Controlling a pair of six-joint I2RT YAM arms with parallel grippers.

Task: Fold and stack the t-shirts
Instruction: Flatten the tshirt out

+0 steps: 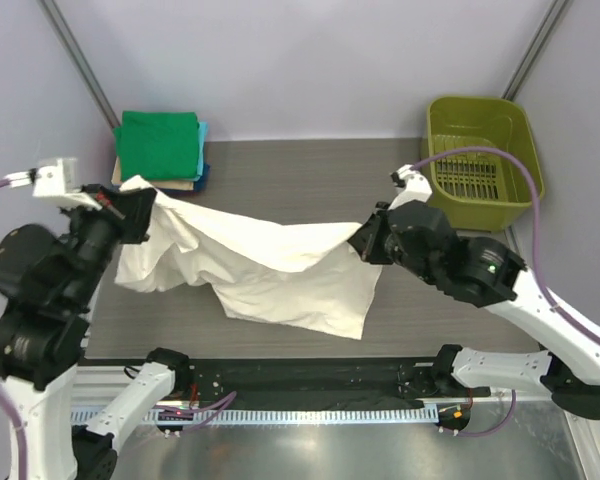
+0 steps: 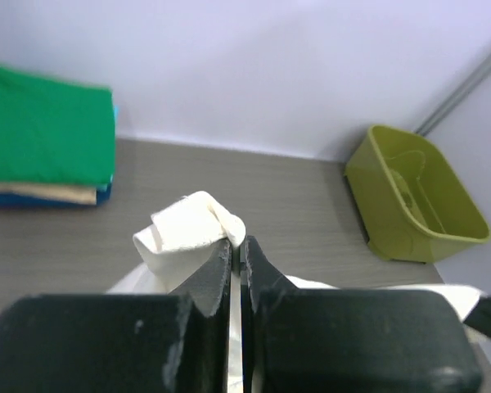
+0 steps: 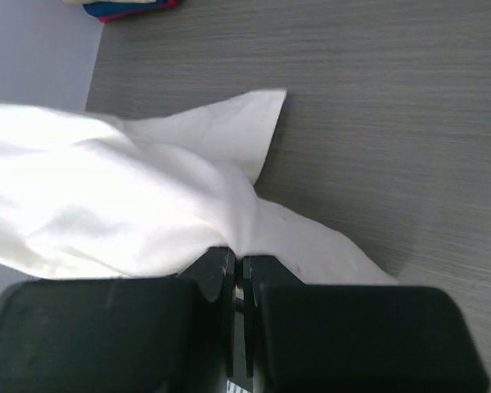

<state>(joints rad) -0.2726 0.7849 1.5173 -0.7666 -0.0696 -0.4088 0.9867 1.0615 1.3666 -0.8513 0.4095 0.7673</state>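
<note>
Two-point hold on cream t-shirt [image 1: 280, 272]: left gripper [image 1: 138, 207] clamped on one edge, right gripper [image 1: 358, 242] clamped on opposite edge; cloth sags between over table [image 1: 310, 180], near folded stack [image 1: 158, 145].

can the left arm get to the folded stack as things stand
Probably not yet. The stack is close with nothing between, but the left fingers are shut on the cream shirt, stretched across to the right fingers, so it would drag the shirt.
</note>
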